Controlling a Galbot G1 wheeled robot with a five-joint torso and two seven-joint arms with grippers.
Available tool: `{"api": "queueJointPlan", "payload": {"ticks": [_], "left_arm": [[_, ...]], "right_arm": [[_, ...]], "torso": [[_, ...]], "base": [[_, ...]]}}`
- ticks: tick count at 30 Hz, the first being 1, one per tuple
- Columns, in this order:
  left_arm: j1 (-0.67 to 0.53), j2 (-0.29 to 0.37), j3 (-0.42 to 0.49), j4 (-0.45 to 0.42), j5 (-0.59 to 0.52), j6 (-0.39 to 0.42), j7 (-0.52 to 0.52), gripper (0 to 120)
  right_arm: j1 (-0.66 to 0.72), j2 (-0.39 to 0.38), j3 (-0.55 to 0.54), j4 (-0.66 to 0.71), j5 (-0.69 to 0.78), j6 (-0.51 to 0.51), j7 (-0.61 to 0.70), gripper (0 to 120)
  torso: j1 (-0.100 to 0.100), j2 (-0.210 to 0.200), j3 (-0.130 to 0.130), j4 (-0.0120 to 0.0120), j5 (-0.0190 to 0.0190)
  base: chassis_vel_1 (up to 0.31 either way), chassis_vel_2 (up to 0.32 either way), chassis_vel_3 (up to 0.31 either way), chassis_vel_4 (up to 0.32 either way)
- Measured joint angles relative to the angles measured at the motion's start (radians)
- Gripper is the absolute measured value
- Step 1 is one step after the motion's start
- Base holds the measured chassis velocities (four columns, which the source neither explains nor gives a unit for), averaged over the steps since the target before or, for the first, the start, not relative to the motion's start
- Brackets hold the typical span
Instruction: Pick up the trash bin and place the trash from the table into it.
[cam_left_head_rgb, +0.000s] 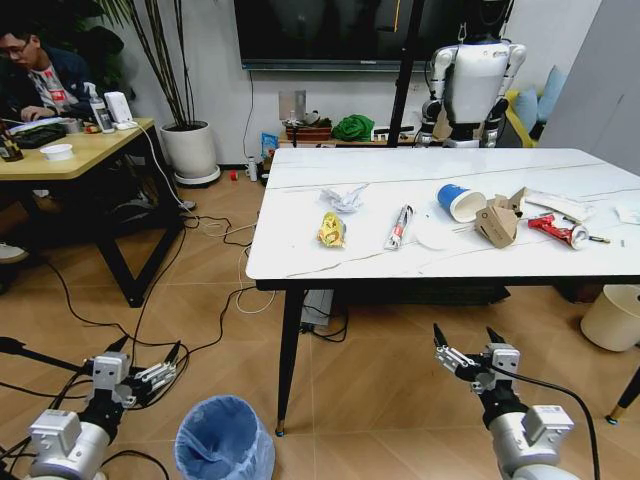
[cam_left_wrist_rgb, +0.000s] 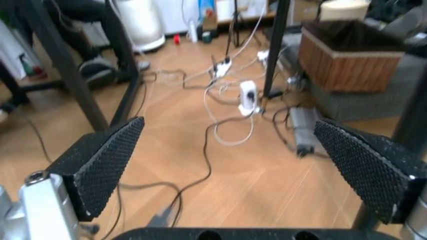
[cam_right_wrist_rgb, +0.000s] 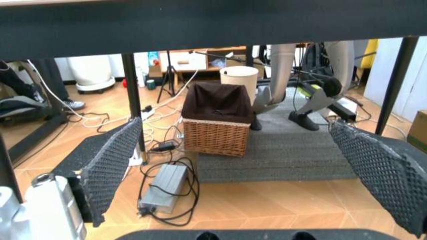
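Observation:
The trash bin, lined with a crinkled light-blue bag, stands on the floor just in front of me, left of the table's near leg. My left gripper hangs open low to the bin's left, nothing between its fingers. My right gripper is open too, low in front of the table's near edge. On the table lies the trash: a blue paper cup on its side, a torn cardboard box, a yellow wrapper, a silver wrapper, a tube and white packets.
A cream-white bin stands on the floor at the right, under the table's corner. Cables trail across the wooden floor to the left. A wooden desk is at far left. Under the table sit a wicker basket and a power brick.

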Motion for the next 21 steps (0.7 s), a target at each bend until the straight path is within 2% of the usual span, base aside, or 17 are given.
{"api": "queueJointPlan", "payload": {"ticks": [2, 6, 9, 12, 13, 18, 19, 21], "left_arm": [[-0.006, 0.003, 0.006, 0.016, 0.003, 0.004, -0.001, 100], [-0.058, 0.027, 0.056, 0.120, 0.023, 0.018, -0.017, 100], [-0.085, 0.038, 0.081, 0.167, 0.023, 0.025, -0.026, 100], [-0.140, 0.061, 0.138, 0.286, 0.024, 0.037, -0.033, 100], [-0.140, 0.061, 0.138, 0.286, 0.024, 0.037, -0.033, 100], [-0.217, 0.067, 0.243, 0.471, 0.036, 0.046, -0.039, 100], [-0.217, 0.067, 0.243, 0.471, 0.036, 0.046, -0.039, 100], [-0.267, 0.061, 0.304, 0.545, 0.036, 0.052, -0.045, 100]], "right_arm": [[0.000, 0.001, -0.001, -0.002, 0.000, 0.000, 0.000, 100], [0.005, 0.007, -0.001, -0.017, 0.002, 0.005, 0.000, 100], [0.014, 0.009, -0.003, -0.025, 0.008, 0.004, 0.000, 100], [0.036, 0.009, -0.012, -0.048, 0.022, 0.000, 0.001, 100], [0.036, 0.009, -0.012, -0.048, 0.022, 0.000, 0.001, 100], [0.056, -0.002, -0.015, -0.082, 0.038, -0.004, 0.004, 100], [0.056, -0.002, -0.015, -0.082, 0.038, -0.004, 0.004, 100], [0.059, -0.008, -0.010, -0.092, 0.044, -0.004, 0.005, 100]], "torso": [[0.000, 0.000, 0.000, 0.0000, 0.0000], [0.000, 0.001, 0.001, -0.0001, -0.0001], [0.000, 0.002, 0.001, -0.0002, 0.0000], [0.000, 0.002, 0.001, -0.0002, 0.0002], [0.000, 0.002, 0.001, -0.0002, 0.0002], [0.000, 0.003, 0.002, 0.0002, 0.0001], [0.000, 0.003, 0.002, 0.0002, 0.0001], [0.000, 0.003, 0.002, 0.0000, -0.0001]], "base": [[0.000, 0.000, 0.000, 0.000], [0.000, 0.000, 0.000, 0.000], [0.000, 0.000, 0.000, 0.000], [0.000, 0.000, 0.000, 0.000], [0.000, 0.000, 0.000, 0.000], [0.000, 0.000, 0.000, 0.000], [0.000, 0.000, 0.000, 0.000], [0.000, 0.000, 0.000, 0.000]]}}
